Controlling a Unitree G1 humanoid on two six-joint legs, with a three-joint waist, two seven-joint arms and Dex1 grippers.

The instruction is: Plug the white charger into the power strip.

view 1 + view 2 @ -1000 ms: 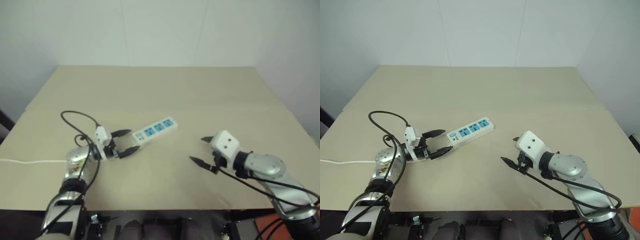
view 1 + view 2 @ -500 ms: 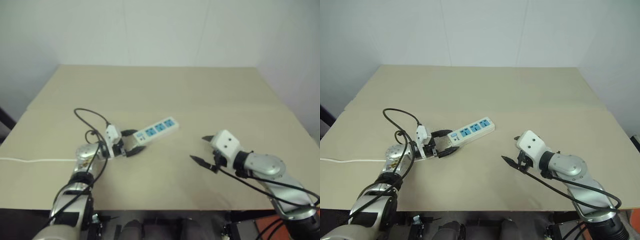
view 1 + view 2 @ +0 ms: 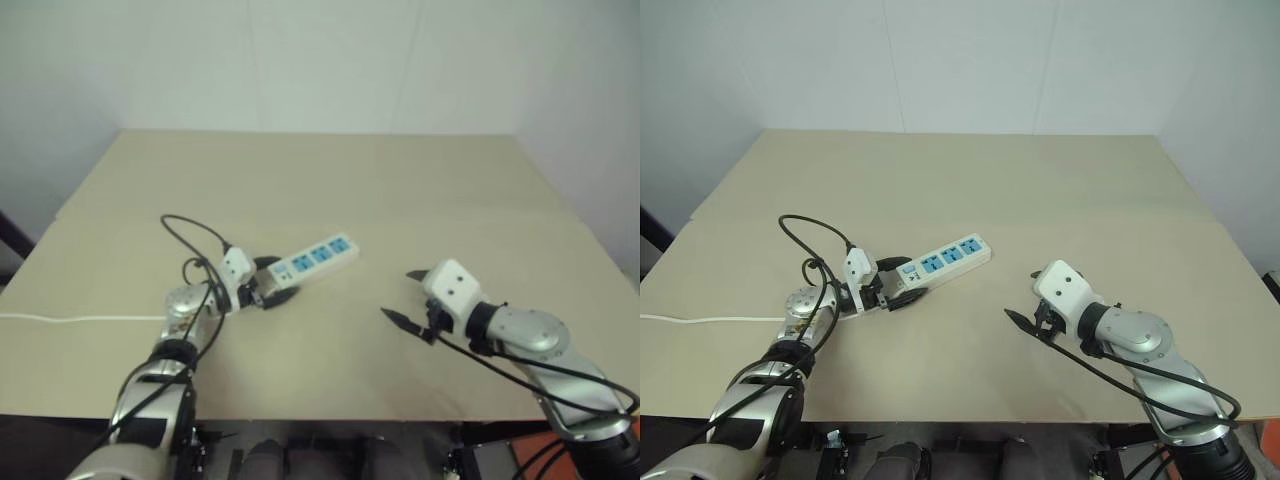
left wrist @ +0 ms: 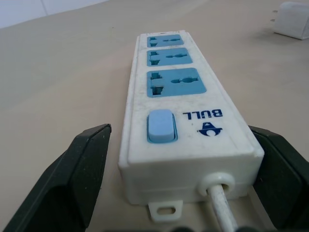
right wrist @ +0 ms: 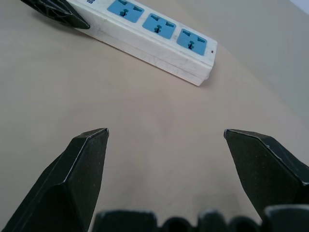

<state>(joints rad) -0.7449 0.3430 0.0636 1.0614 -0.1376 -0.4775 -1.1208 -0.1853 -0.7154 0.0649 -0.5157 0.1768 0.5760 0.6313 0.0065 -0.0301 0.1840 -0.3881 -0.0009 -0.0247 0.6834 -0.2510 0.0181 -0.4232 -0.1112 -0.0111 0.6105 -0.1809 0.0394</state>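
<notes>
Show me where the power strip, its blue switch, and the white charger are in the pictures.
power strip (image 4: 176,84): left wrist view, on the middle blue socket face.
blue switch (image 4: 160,125): left wrist view, on the middle of the button near the cable end.
white charger (image 4: 293,18): left wrist view, on its white body, lying on the table beyond the strip.

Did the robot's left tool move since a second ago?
Yes. The left tool slid along the table toward the power strip, which stayed put. Its open black fingers now sit either side of the strip's switch end.
</notes>
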